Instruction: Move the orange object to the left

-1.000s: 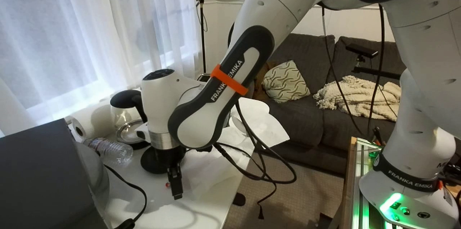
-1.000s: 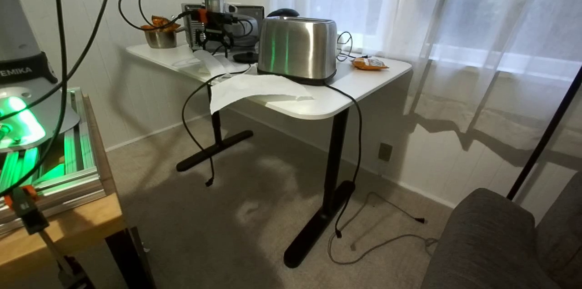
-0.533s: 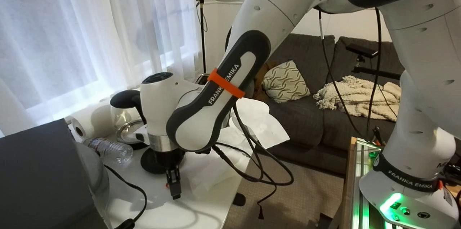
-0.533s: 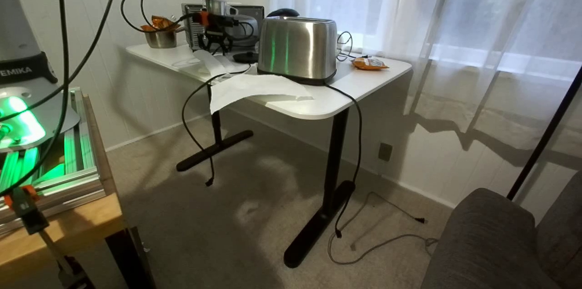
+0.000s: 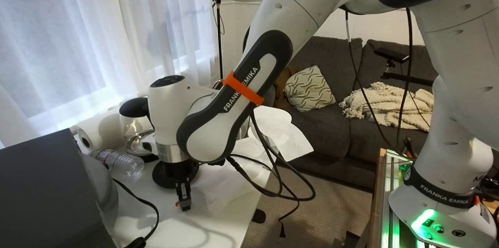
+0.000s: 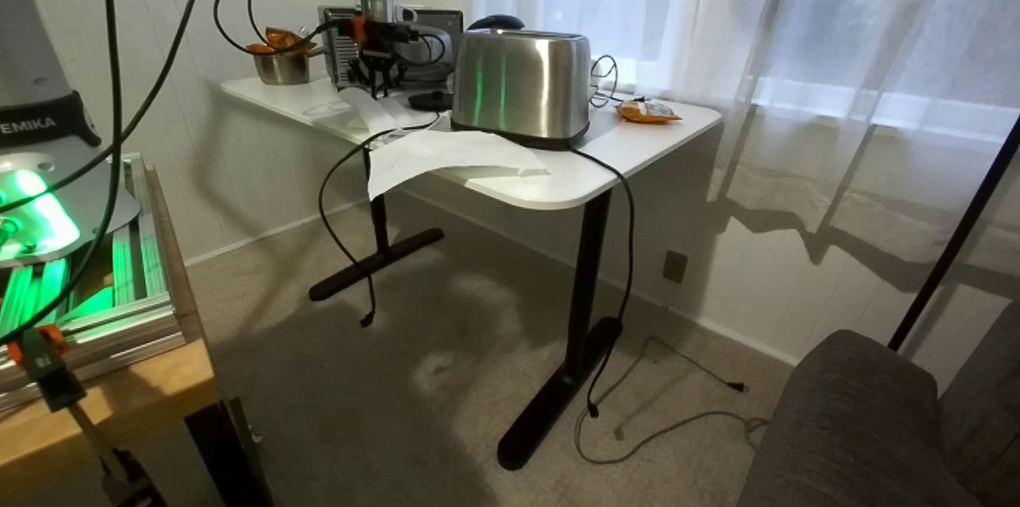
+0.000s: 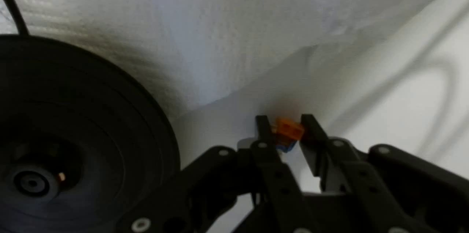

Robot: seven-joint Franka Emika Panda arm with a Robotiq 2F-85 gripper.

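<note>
A small orange object (image 7: pixel 290 129), block-like with a blue part under it, sits between the fingertips of my gripper (image 7: pixel 285 118) in the wrist view. Both fingers appear to touch it, so the gripper is shut on it, low over the white table. One exterior view shows only a red-orange speck of the object (image 5: pixel 177 204) beside the dark gripper (image 5: pixel 184 205). From the opposite side, the gripper (image 6: pixel 381 88) hangs behind the toaster, and the object cannot be made out there.
A round black base (image 7: pixel 91 145) stands close beside the gripper, with paper towel (image 7: pixel 205 35) behind. Around lie a plastic bottle (image 5: pixel 119 162), a glass kettle (image 5: pixel 134 123), a grey appliance (image 5: pixel 43 193), a toaster (image 6: pixel 522 84) and an orange packet (image 6: pixel 647 112). Cords cross the table.
The fingers have come together around the orange object. The hand has shifted slightly left in an exterior view, and its fingertips stand a little lower.
</note>
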